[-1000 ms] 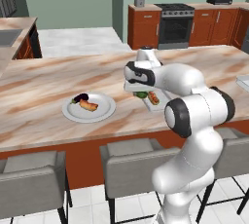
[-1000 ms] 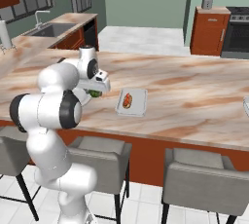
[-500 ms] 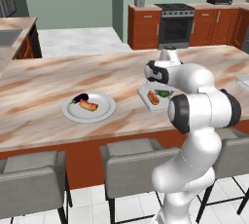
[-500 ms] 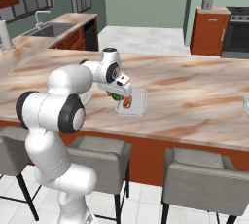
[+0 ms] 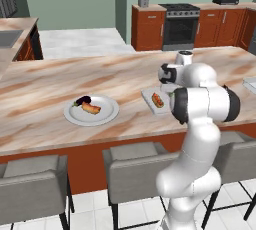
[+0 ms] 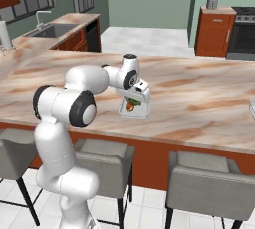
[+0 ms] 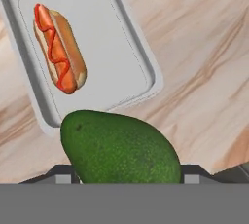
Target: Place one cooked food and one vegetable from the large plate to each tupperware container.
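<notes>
- In your hand view, the gripper (image 7: 124, 177) is closed on a green avocado (image 7: 121, 150). The avocado covers the fingertips almost fully, and its lower part is cut off at the bottom of the view.
- Just past the avocado you see a tupperware container (image 7: 146, 60) on the marble counter (image 7: 204, 47). Its far corner runs out of the view at the top left.
- A hot dog (image 7: 59, 47) with a red sauce line lies inside this container, toward one long wall, apart from the avocado.
- In the left base view, the robot's own arm hides the right part of the same container (image 5: 148, 99); you can see the hot dog (image 5: 157, 99) but not the avocado or the fingers.
- In the right base view, the hand (image 6: 140, 89) stands over the container (image 6: 133, 114), and the food under it is only a small orange and green spot, too small to tell apart.
- The large plate (image 5: 107, 114) sits further left on the counter, well apart from the container. It carries an orange cooked piece (image 5: 91, 108) and a dark item (image 5: 83, 100) that you cannot identify.
- At the right edge of the left base view, a pale tray corner (image 5: 250, 84) is cut off.
</notes>
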You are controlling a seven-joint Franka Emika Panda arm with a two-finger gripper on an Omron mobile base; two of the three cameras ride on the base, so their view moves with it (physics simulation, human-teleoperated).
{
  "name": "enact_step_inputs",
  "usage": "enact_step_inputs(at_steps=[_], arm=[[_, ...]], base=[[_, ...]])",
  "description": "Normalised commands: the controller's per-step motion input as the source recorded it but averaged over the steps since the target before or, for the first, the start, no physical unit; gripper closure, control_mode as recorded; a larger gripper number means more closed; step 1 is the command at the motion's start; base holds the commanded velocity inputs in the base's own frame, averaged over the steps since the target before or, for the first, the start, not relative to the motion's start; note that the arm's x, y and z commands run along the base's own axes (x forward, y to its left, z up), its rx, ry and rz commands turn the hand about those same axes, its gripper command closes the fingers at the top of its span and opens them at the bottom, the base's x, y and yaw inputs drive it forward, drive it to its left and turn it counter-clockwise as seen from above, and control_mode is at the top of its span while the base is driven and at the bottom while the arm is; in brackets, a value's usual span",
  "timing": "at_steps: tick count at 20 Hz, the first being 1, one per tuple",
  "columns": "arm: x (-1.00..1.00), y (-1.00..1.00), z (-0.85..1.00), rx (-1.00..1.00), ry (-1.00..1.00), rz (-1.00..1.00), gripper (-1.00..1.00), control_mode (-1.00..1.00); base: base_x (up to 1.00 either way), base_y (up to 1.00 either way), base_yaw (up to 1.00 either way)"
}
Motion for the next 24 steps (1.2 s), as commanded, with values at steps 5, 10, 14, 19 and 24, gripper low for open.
enact_step_inputs(at_steps=[5, 10, 14, 19, 24], arm=[[0.45, -0.16, -0.23, 0.0, 0.0, 0.0, 1.0, -1.0], [0.41, 0.0, -0.22, 0.0, 0.0, 0.0, 1.0, -1.0], [0.22, 0.0, -0.39, 0.0, 0.0, -0.01, 1.0, -1.0], [0.31, 0.0, -0.33, 0.0, 0.0, -0.02, 1.0, -1.0], [0.41, 0.0, -0.22, 0.0, 0.0, -0.03, 1.0, -1.0]], base=[[0.0, 0.0, 0.0], [0.0, 0.0, 0.0], [0.0, 0.0, 0.0], [0.0, 0.0, 0.0], [0.0, 0.0, 0.0]])
